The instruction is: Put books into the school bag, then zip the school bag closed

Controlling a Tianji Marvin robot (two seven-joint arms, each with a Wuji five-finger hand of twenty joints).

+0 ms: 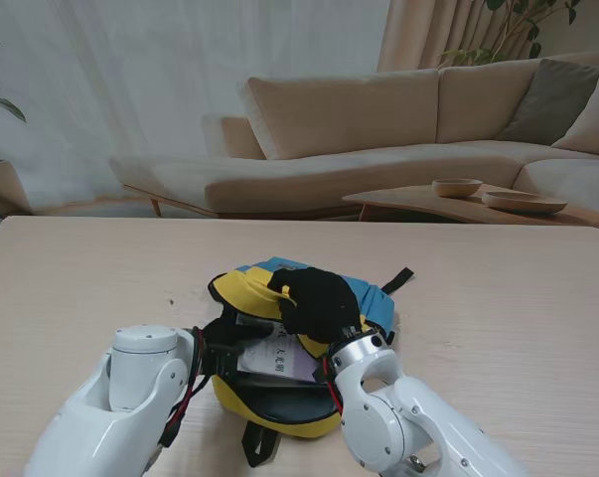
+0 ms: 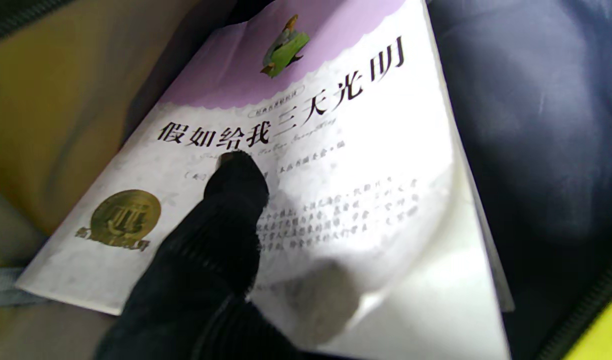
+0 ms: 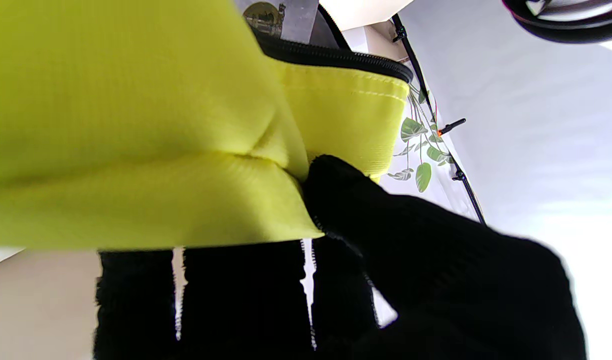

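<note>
The right hand (image 1: 319, 303) pinches the bag (image 1: 279, 412)'s yellow flap (image 3: 136, 125) between thumb and fingers (image 3: 246, 295), lifting it so the mouth stays open. The left hand (image 2: 206, 260) reaches inside, gripping the book (image 2: 336, 175) with the thumb on its cover; its other fingers are hidden.

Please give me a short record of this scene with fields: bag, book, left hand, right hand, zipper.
bag: yellow and blue school bag, lying open on the wooden table
book: white and purple book, partly inside the bag
left hand: gripping the book, thumb on its cover
right hand: shut on the yellow flap, holding it up
zipper: not closed
</note>
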